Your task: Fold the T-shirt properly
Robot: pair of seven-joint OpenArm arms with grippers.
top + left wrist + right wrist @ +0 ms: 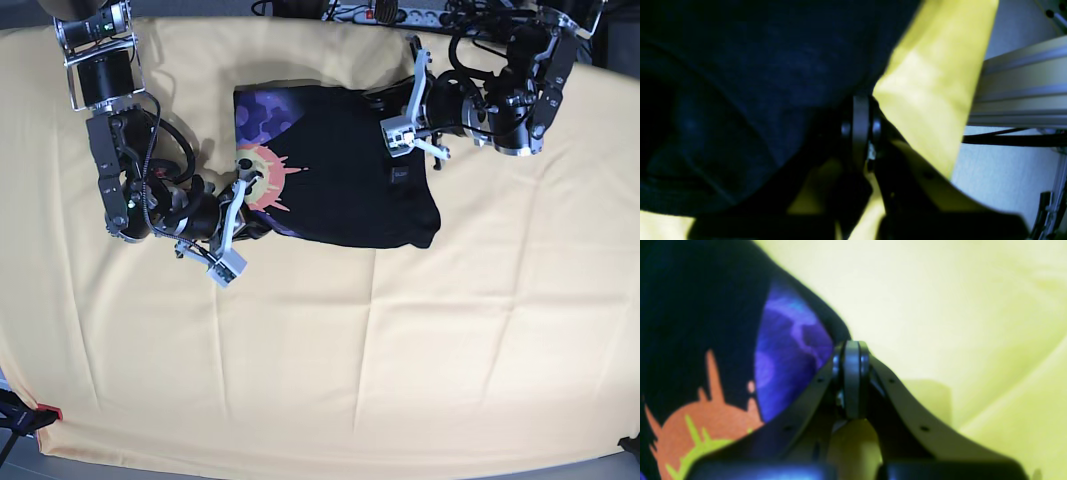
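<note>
The black T-shirt (340, 170) hangs partly folded over the far middle of the yellow cloth, with its pink-orange face print (262, 178) and purple blotches (258, 112) facing up on the left part. My right gripper (244, 186) is shut at the shirt's left edge beside the face. In the right wrist view its tips (851, 373) meet at the hem next to the purple print (786, 350). My left gripper (413, 55) is shut at the shirt's far right corner. In the left wrist view its tips (860, 126) meet with dark cloth (756, 83) bunched against them.
A yellow cloth (330, 350) covers the whole table. Cables and a power strip (390, 12) lie along the far edge. An aluminium frame rail (1023, 86) runs beyond the table in the left wrist view. Both arm bases stand at the far corners.
</note>
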